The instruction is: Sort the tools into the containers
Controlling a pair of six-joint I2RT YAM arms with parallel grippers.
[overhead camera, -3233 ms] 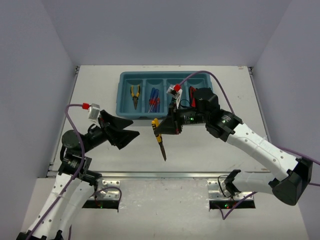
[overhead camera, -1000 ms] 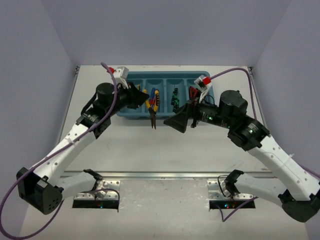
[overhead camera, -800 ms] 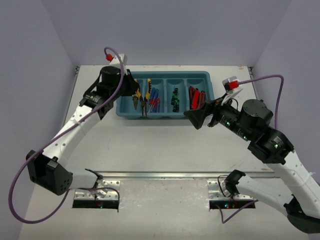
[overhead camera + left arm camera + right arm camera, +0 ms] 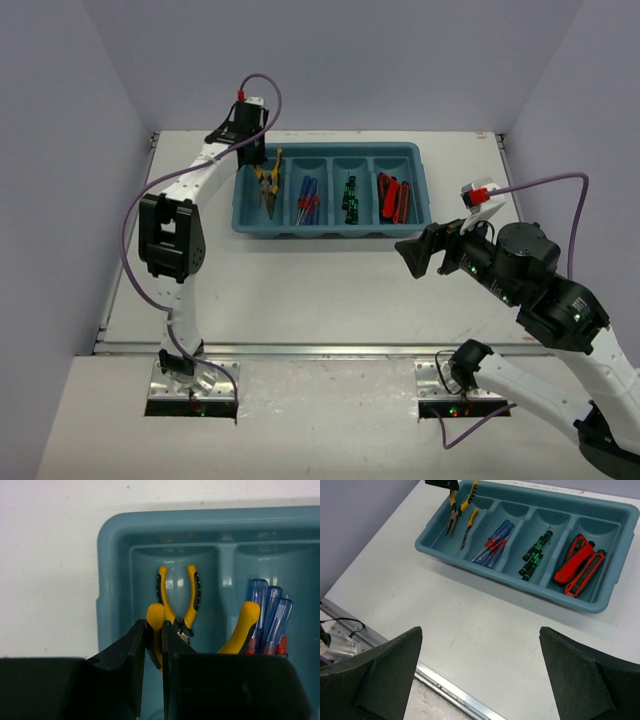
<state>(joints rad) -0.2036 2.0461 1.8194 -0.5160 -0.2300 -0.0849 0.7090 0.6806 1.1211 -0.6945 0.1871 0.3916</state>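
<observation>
The teal tray has four compartments. My left gripper hangs over the leftmost one, shut on one handle of yellow-handled pliers. In the left wrist view my gripper pinches that handle, and the other handle sticks out to the right. A second pair of pliers lies in the compartment below. Blue-and-red screwdrivers, black-and-green screwdrivers and red-and-black utility knives fill the other compartments. My right gripper is open and empty, near of the tray.
The white table runs to a metal strip at its near edge. Grey walls enclose the left, the back and the right. In the right wrist view my open gripper is above bare table.
</observation>
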